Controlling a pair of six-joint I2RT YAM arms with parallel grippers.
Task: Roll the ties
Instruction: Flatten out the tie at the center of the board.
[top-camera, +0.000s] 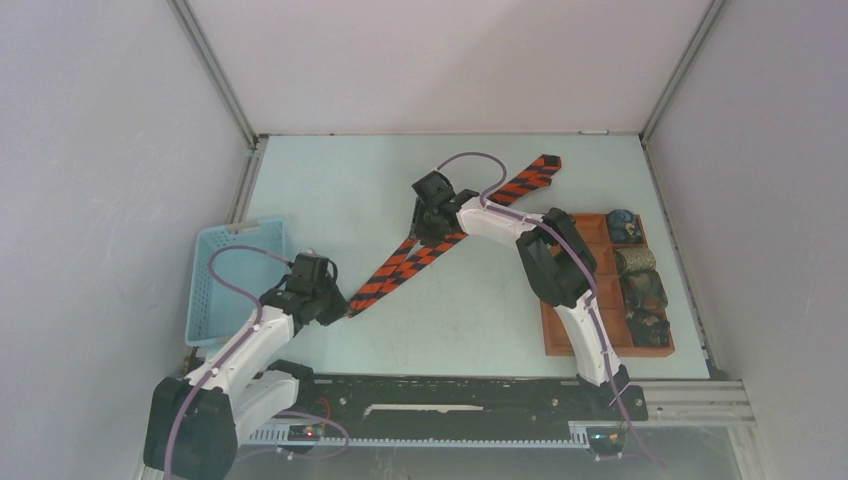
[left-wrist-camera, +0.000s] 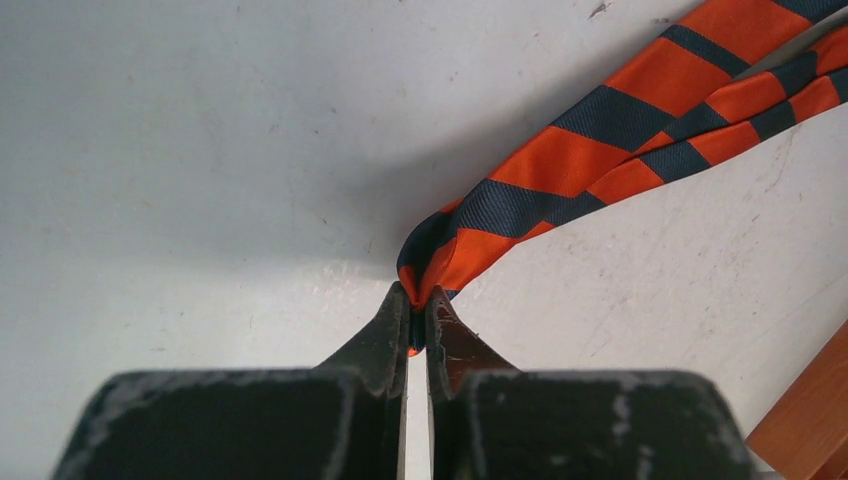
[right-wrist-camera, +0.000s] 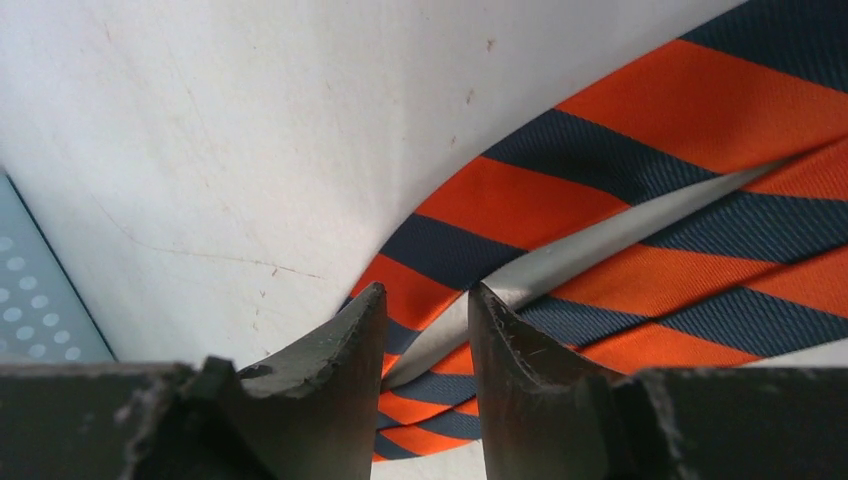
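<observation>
Pale, scuffed tabletop (top-camera: 330, 190) is filling the space between plain white walls, and the striped tie (top-camera: 393, 275) is lying across it on a slant, running from just in front of my left claw up toward the far right corner. It is showing orange and dark diagonal bands and is lying doubled over, two lengths side by side.

My left claw (left-wrist-camera: 418, 300) is clenching the folded near end of the striped tie, its jaws nearly meeting, with the bunched fold sticking out just past the tips. That end is sitting just beside the light blue basket (top-camera: 240, 232) at the table's left edge.

My right claw (right-wrist-camera: 427, 295) is reaching down over the middle of the striped tie. Its jaws are standing partly apart, and orange and dark fabric is showing in the gap between them, along with a sliver of bare table. I am seeing the tips right at the cloth, not pressing it together.

Off to the right, four rolled ties (top-camera: 635, 260) are sitting one behind another in the right-hand compartments of the brown tray (top-camera: 645, 348).
</observation>
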